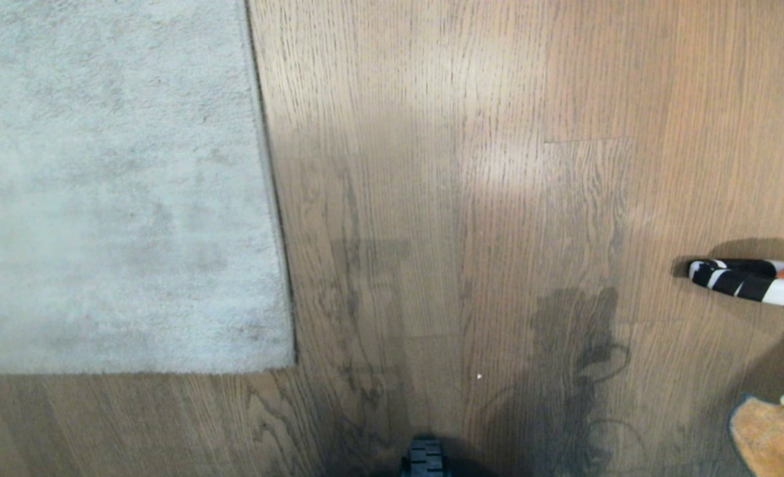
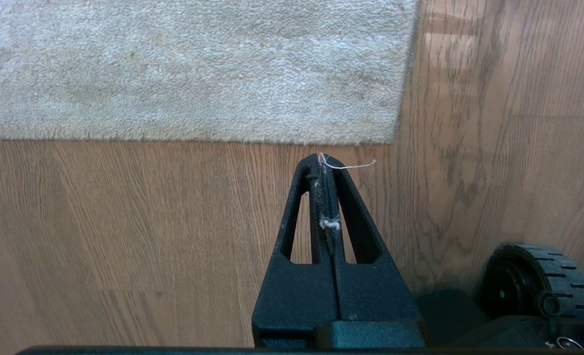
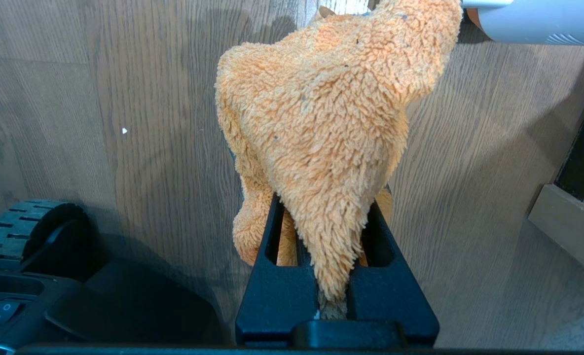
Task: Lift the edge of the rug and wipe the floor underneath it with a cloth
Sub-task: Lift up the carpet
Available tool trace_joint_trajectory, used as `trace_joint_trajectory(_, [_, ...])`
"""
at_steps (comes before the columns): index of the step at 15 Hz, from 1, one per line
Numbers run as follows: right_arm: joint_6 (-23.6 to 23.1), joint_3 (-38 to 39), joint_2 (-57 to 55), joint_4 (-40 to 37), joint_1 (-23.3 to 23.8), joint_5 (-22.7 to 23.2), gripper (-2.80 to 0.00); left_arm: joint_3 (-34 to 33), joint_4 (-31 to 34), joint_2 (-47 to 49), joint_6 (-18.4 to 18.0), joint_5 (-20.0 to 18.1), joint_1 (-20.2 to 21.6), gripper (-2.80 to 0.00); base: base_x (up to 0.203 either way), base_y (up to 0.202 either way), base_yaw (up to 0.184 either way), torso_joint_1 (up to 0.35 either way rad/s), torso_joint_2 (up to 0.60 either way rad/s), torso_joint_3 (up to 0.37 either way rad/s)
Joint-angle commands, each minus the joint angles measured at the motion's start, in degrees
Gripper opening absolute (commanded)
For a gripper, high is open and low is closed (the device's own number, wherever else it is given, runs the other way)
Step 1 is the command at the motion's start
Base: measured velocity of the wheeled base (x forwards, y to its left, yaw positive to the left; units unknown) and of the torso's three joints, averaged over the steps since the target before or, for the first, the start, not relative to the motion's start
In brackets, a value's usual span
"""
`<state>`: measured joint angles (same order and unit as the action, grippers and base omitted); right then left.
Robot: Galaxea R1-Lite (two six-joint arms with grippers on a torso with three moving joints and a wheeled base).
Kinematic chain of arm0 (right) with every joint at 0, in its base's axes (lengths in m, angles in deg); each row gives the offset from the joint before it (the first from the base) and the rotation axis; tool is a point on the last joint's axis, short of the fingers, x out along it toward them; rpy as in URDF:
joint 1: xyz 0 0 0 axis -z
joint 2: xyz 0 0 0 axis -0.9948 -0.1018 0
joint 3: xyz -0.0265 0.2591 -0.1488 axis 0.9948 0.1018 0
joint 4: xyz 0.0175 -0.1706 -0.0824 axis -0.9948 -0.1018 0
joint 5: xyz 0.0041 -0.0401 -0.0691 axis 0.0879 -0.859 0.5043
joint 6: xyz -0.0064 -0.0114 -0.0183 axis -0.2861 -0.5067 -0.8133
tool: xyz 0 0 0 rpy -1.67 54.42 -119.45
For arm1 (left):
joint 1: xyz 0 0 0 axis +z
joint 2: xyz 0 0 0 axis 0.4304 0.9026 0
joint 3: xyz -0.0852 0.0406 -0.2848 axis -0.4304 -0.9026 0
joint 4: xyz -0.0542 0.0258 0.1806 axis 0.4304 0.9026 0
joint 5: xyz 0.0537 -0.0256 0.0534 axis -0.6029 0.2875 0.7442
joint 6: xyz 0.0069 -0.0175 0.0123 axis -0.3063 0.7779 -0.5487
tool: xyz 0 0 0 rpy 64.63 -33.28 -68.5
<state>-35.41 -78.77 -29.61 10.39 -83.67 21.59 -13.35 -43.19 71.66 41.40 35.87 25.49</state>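
Beside the cloth, a striped pole.

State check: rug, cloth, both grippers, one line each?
rug edge: flat on the floor, not lifted.
cloth: bunched, clamped in the right gripper, draping over its fingers.
left gripper: shut, empty apart from lint and a thread, just short of the rug's near border.
right gripper: shut on the cloth.
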Motion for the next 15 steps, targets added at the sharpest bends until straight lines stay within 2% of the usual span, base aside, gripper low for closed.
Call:
trace_joint_trajectory(1, [-0.1,0.0,-0.1,0.0,0.0,0.1,-2.80,0.3,1.0,0.2,0.0,-0.2,0.0,-2.80,0.000,0.000,0.000,0.000,0.00,0.000])
trace_joint_trajectory(3, [-0.1,0.0,-0.1,0.0,0.0,0.0,-2.80,1.2,3.6,1.9,0.1,-0.3,0.0,-2.80,0.000,0.000,0.000,0.000,0.00,0.000])
trace_joint_trajectory(9, [-0.1,0.0,-0.1,0.0,0.0,0.1,-2.80,1.3,4.1,10.5,-0.2,-0.5,-0.3,-2.80,0.000,0.000,0.000,0.000,0.00,0.000])
trace_joint_trajectory(14, [-0.1,0.0,-0.1,0.0,0.0,0.0,-2.80,1.4,4.1,15.4,-0.3,-0.6,-2.3,-2.80,0.000,0.000,0.000,0.000,0.00,0.000])
trace_joint_trajectory(15, [-0.1,0.0,-0.1,0.0,0.0,0.0,-2.80,1.4,4.1,16.8,-0.3,-0.6,-3.7,-2.80,0.000,0.000,0.000,0.000,0.00,0.000])
